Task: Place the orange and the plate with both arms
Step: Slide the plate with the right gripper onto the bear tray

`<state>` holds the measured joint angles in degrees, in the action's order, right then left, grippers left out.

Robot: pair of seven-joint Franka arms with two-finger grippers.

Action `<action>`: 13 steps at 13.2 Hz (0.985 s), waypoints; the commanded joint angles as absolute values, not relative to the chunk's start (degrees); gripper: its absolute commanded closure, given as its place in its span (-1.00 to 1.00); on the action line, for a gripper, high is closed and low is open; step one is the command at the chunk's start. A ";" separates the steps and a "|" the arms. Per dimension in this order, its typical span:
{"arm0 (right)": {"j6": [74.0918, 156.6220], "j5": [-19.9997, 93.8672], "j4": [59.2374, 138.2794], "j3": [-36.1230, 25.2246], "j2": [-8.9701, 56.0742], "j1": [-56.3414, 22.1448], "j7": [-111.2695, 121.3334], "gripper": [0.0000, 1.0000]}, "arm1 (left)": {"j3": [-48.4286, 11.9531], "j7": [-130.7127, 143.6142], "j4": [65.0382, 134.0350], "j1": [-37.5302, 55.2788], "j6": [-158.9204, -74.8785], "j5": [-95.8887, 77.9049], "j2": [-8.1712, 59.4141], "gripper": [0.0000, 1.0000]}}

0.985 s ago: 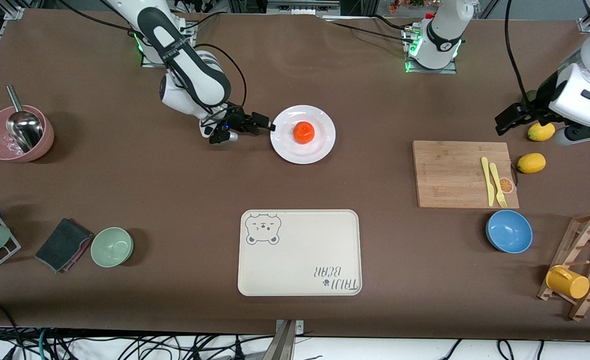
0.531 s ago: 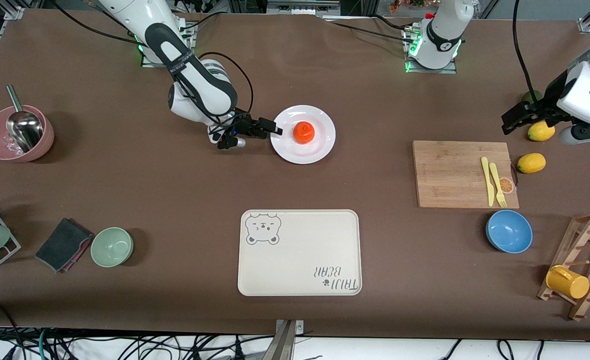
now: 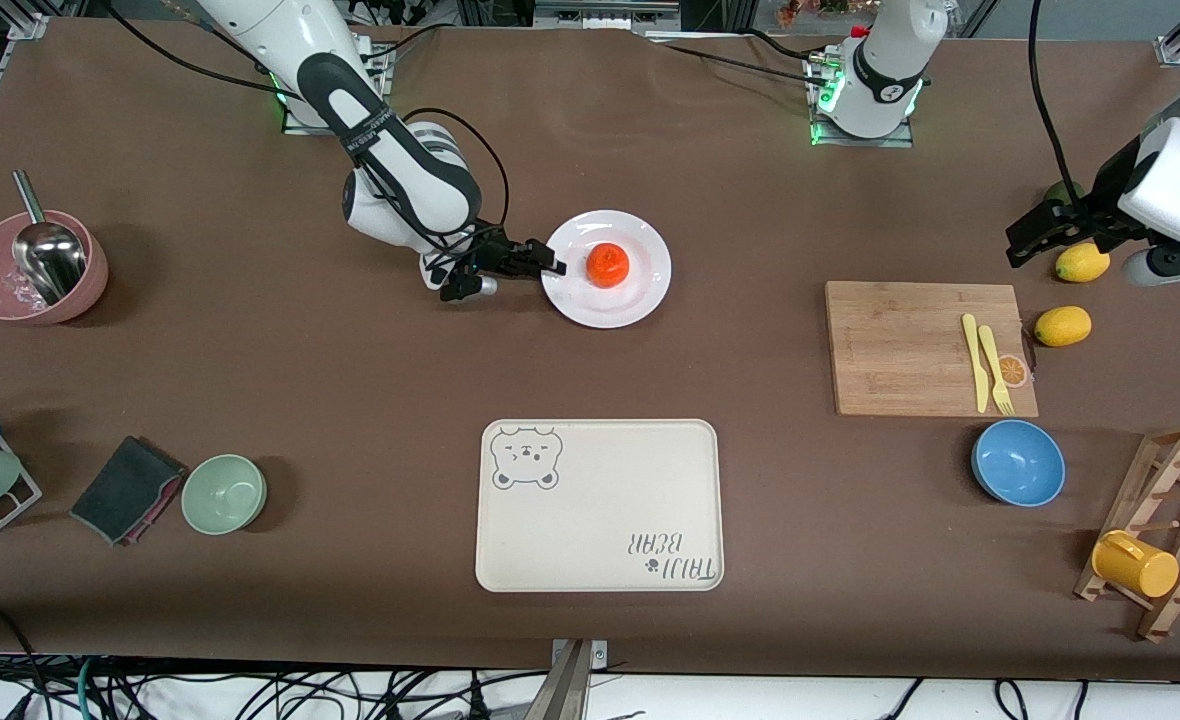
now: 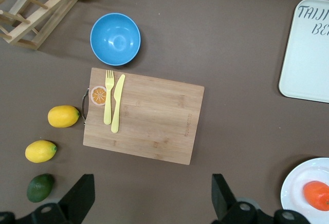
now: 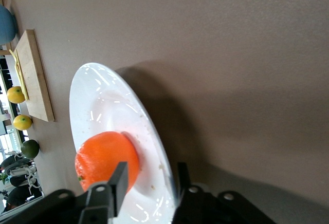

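Front view: right gripper at the plate rim, on the edge toward the right arm's end of the table, fingers straddling that rim and closing, firm grip not yet certain. Orange sitting in the plate's middle, just past the fingertips. Plate resting mid-table, tray nearer the camera. Left gripper spread wide, empty, waiting over the lemons beside the board.

Orange sits on the plate, mid-bench, with the tray nearer the camera. Toward the left arm's end: cutting board, 2 lemons just beside it.
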<state>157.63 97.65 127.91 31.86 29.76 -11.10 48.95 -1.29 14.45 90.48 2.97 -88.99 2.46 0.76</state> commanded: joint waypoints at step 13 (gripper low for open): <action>159.52 99.23 125.77 31.55 31.03 -10.02 56.78 1.00 | -1.06 13.62 86.66 2.64 -87.28 1.85 2.37 -1.00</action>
